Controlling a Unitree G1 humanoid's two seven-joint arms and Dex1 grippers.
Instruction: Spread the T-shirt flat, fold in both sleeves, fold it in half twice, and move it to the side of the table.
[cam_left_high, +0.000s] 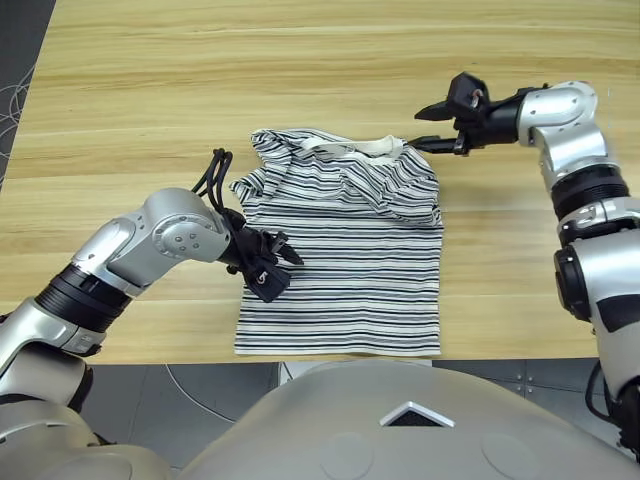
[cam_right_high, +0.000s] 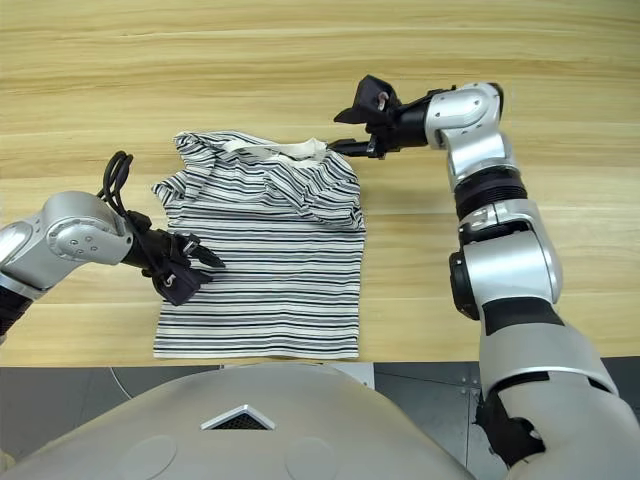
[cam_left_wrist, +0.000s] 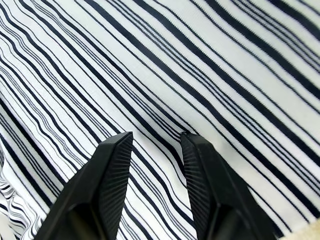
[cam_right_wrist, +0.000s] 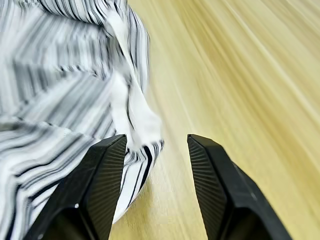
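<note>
A black-and-white striped T-shirt lies on the wooden table, hem toward me, both sleeves folded in and rumpled near the white collar. My left gripper rests on the shirt's left part, partly open, its black fingertips touching the striped cloth. My right gripper is at the shirt's far right shoulder corner, partly open. The shoulder fabric sits in front of its open jaws with bare wood beside it.
The table stretches wide and bare behind and to both sides of the shirt. Its front edge runs just below the hem, with grey floor beneath. A dark floor strip borders the table's left side.
</note>
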